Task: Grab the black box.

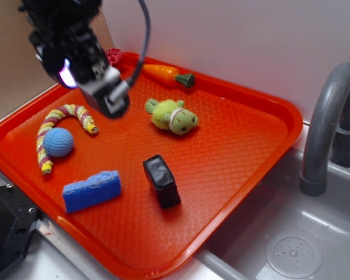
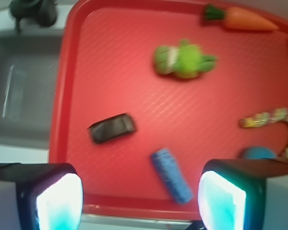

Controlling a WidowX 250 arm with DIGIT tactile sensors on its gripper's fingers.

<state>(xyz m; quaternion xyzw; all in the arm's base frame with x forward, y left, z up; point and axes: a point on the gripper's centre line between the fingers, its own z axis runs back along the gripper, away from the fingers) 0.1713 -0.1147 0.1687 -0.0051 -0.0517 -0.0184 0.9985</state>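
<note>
The black box [image 1: 161,181] is a small glossy block that lies on the red tray [image 1: 245,146], right of the blue sponge [image 1: 91,190]. In the wrist view the black box [image 2: 113,128] lies far ahead and left of centre, with the blue sponge [image 2: 171,175] nearer. My gripper [image 1: 108,93] hangs high above the tray's back left, well apart from the box. In the wrist view the gripper [image 2: 140,201] is open and empty, with its glowing pads [image 2: 60,203] wide apart.
On the tray lie a green plush toy [image 1: 173,116], a toy carrot [image 1: 166,74], a striped rope toy [image 1: 61,129], a blue ball [image 1: 59,142] and a red object [image 1: 113,56] at the back. A grey sink [image 1: 291,245] with a faucet [image 1: 326,128] lies to the right.
</note>
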